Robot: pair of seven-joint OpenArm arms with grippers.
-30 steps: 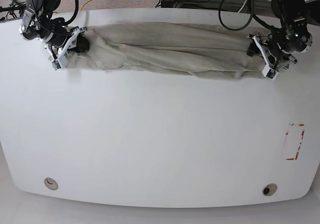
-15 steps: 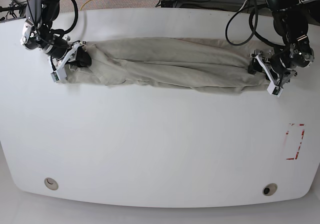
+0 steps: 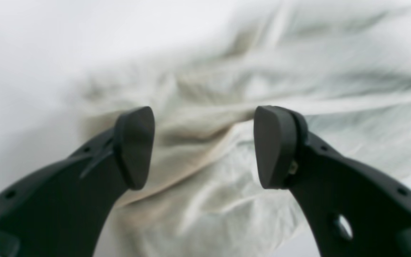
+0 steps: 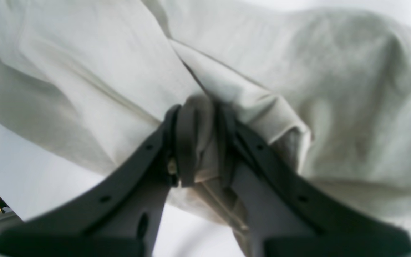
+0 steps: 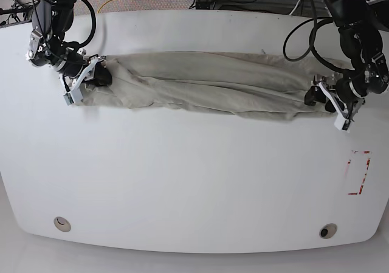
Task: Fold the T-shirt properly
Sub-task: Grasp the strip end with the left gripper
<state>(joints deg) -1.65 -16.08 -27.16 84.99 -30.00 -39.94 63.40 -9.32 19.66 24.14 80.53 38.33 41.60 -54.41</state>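
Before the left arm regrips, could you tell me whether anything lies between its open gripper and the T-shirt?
Nothing visible does. The left gripper stands open right at the T-shirt, with only bunched cloth showing between and beyond its fingers. At the other end, the right gripper is shut on a fold of the T-shirt.

T-shirt [image 3: 248,89] blurred in left wrist view

We see even, bright, diffuse light in the base view, with only faint shadows under the T-shirt [image 5: 206,81] and mild glare on the white table [image 5: 194,182]; the table's edges bow outward toward nine and three o'clock. In the left wrist view the cloth is soft and out of focus, washed pale toward eleven o'clock. The right wrist view is sharper, blurring toward six o'clock.
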